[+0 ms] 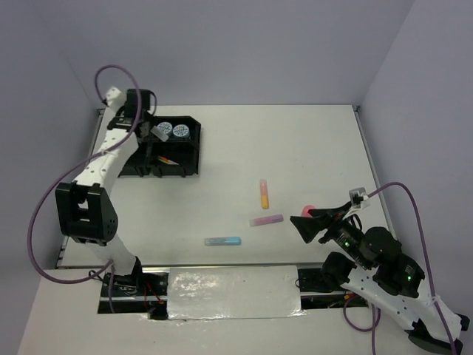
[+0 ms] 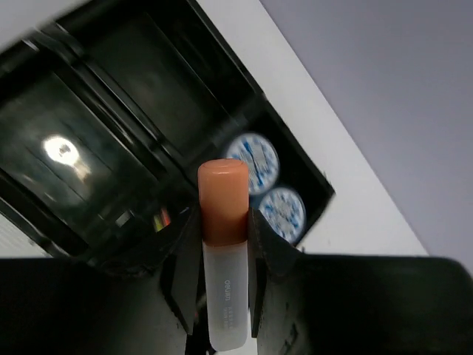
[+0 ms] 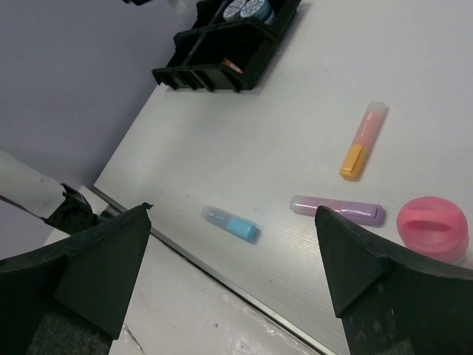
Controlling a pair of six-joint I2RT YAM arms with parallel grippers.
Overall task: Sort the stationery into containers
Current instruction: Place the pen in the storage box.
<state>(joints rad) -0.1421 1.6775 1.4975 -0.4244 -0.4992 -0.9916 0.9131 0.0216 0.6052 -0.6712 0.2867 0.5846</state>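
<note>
Left gripper [image 2: 224,229] clamps the orange-capped highlighter [image 2: 223,188] — cap beyond the fingertips, above the black tray [image 2: 111,96] — right gripper [image 3: 233,214] gapes empty.

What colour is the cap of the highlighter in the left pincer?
Pastel orange; the highlighter has a frosted white barrel. It shows best in the left wrist view.

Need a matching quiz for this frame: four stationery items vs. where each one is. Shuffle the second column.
1. tape rolls
2. peach-capped highlighter
3. blue highlighter
4. pink-capped bottle

A. on the table, beside the purple highlighter
B. held in the left gripper
C. in a compartment of the tray
D. on the table, alone, closest to its near edge

Pairs: 1-C, 2-B, 3-D, 4-A
</note>
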